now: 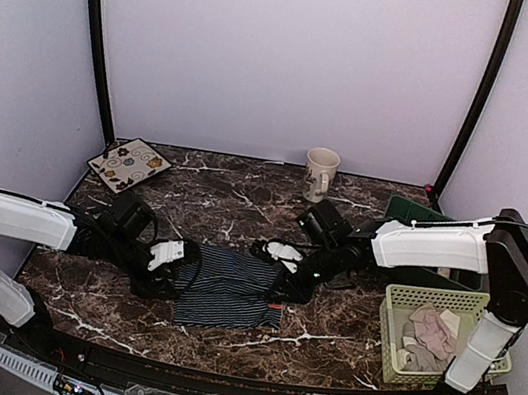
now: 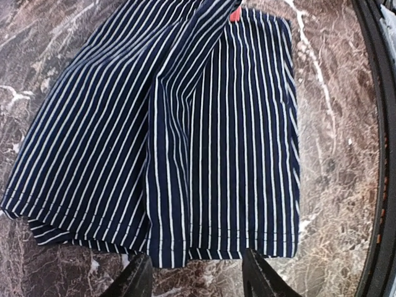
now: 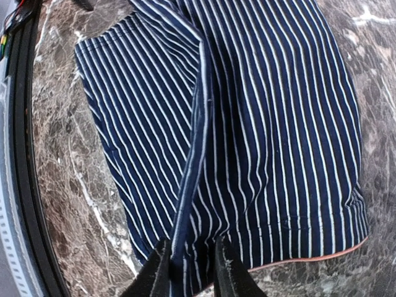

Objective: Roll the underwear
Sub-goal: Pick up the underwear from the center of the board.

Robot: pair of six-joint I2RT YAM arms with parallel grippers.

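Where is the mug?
In the top view the beige mug stands at the back of the marble table, a little right of the middle, by the wall, behind the right gripper.

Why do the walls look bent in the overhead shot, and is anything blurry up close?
Top external: lens distortion bows the black posts; light is even, shadows soft. Left wrist: striped underwear sharp, fingers at the bottom edge slightly soft. Right wrist: stripes crisp too.
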